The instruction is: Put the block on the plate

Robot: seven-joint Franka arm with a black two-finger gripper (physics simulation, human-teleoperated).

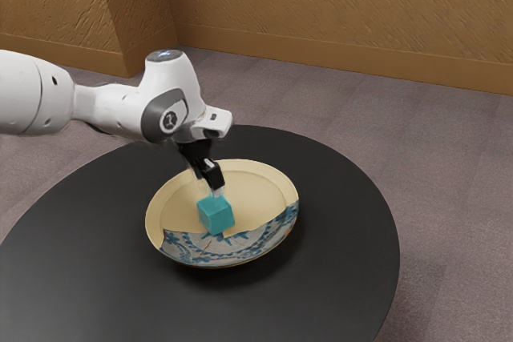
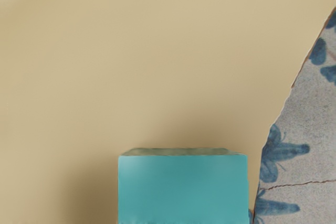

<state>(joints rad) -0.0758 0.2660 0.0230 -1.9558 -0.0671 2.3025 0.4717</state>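
A robot arm (image 1: 112,110) reaches in from the exterior view's left over the round black surface (image 1: 88,278). Its end effector (image 1: 210,191) points down just above the teal block (image 1: 216,215); I cannot tell whether it stands wide, narrow or is gripping the block. The block is within the rim of the plate (image 1: 256,188), near its middle, beside the jagged border where plain cream meets blue-patterned grey. I can't make out whether its underside touches the plate. The plate sits inside the surface's curved edge, toward the exterior view's right.
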